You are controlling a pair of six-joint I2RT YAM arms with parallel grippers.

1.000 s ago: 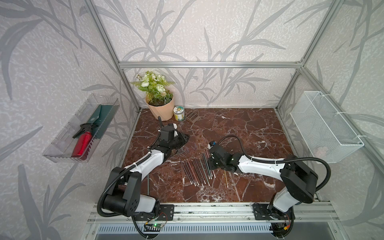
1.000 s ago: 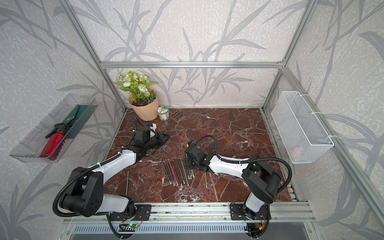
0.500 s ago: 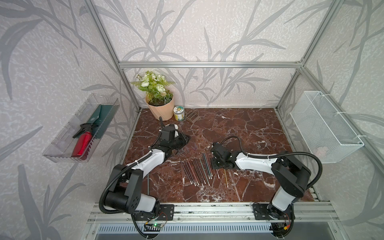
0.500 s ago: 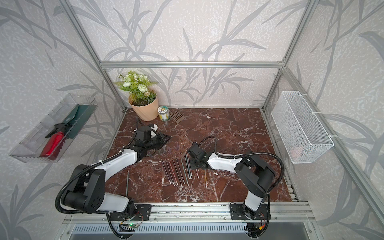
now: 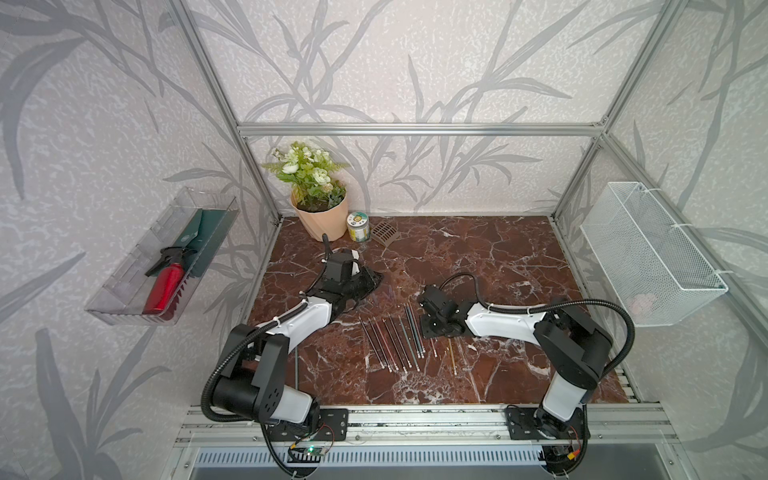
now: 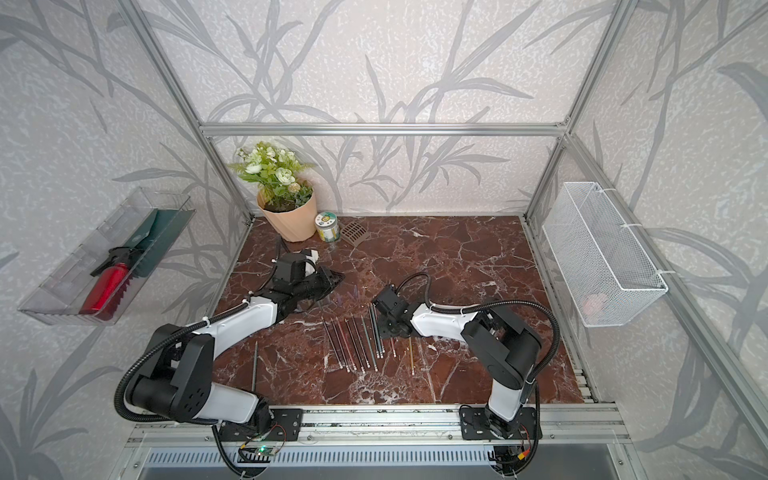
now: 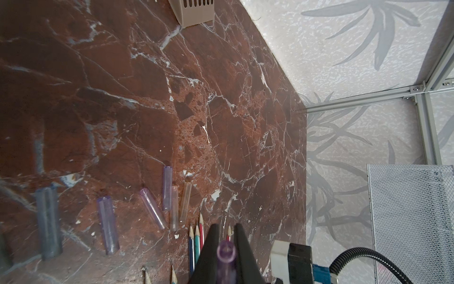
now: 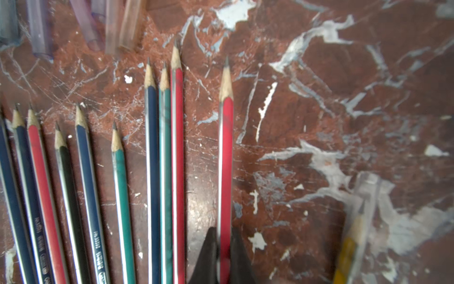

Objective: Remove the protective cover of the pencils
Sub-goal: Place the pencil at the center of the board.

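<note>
**Item 1, pencils** [image 5: 392, 340]. They lie flat in a row on the table, side by side. Sharpened tips face the back wall and eraser ends face the front rail. In the right wrist view every tip in the row is bare. You can treat these as done, laid parallel so none gets picked twice.

**Item 2, red pencil** [image 8: 225, 147]. It sits just beside the row, a little apart from it, with its tip uncovered. The right gripper [image 8: 223, 231] is clamped on its shaft. That hold most likely anchors the pencil so a cover can be pulled straight off along its length. Your likely next step is to release it into the row.

**Item 3, purple cover** [image 7: 226, 253]. This translucent tube is pinched between the closed fingers of the left gripper [image 7: 226, 228] and is clear of any pencil tip. It looks ready for you to drop.

**Item 4, loose covers** [image 7: 152, 209]. Several pale and violet tubes are scattered on the table just beyond the pencil tips, on the left arm's side. Keeping them there leaves the row unobstructed.

**Item 5, yellow pencil** [image 8: 348, 243]. It lies well to the side of the held pencil. It is blurred, but a clear sleeve seems to sit over its tip. You should probably take this one next.

**Item 6, table** [image 5: 478, 257]. Its dark red marble pattern makes the clear covers hard to spot, so watch for that.
</note>
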